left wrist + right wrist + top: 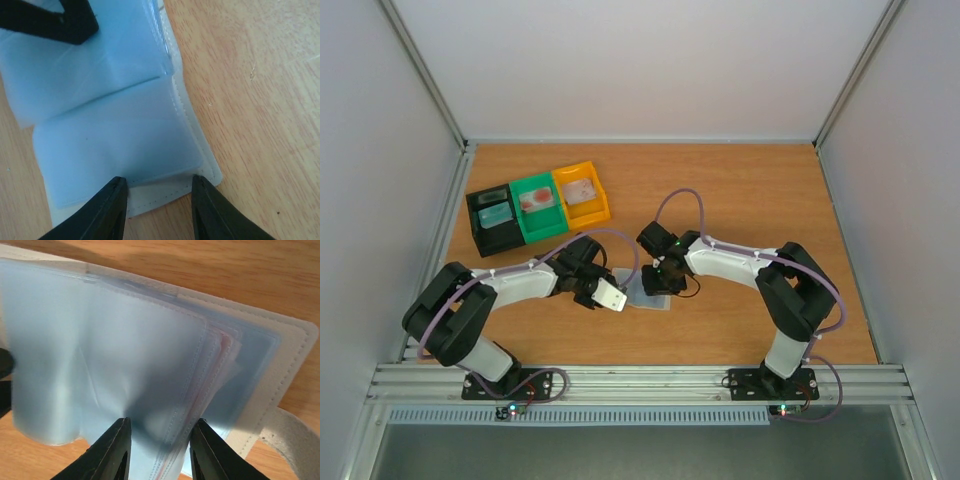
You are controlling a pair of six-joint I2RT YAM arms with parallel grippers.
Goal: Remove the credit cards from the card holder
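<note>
Translucent pale-blue folding plastic card holder [655,301] lies near the middle of the wooden worktop. Left claw [157,184] straddles its stitched end, probably to steady it. Right claw [159,424] straddles a raised sleeve leaf beside a reddish-pink card [216,365]. Whether either claw grips cannot be told.

Bright even light; wrist views blurred close-up.

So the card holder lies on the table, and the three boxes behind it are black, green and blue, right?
Not quite. Next to the black box and green box is a yellow box, not blue; the top view shows it. The card holder does lie on the table.
</note>
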